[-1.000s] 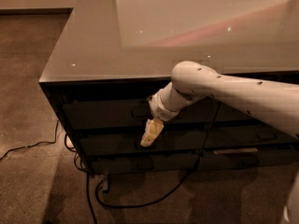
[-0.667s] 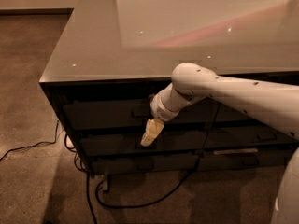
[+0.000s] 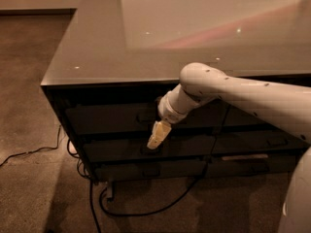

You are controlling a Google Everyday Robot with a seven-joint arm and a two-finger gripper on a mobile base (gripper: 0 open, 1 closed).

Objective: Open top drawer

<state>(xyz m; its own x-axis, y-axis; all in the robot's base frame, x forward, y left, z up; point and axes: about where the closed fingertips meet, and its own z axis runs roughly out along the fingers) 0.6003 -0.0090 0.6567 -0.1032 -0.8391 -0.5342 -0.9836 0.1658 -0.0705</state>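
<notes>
The top drawer [image 3: 104,119] is the dark grey front just under the counter's edge, and it looks closed, flush with the fronts below. Its small pull [image 3: 144,116] shows dimly beside my wrist. My white arm reaches in from the right. The gripper [image 3: 156,136], pale yellow, points down and left in front of the drawer fronts. Its tip hangs in front of the second drawer [image 3: 116,149], below and right of the top drawer's pull.
The glossy dark counter top [image 3: 146,42] overhangs the drawers. A third shallow drawer [image 3: 146,170] sits lowest, and more drawer fronts [image 3: 262,142] stand to the right. Black cables [image 3: 146,210] loop on the floor below, and another cable [image 3: 29,153] trails left.
</notes>
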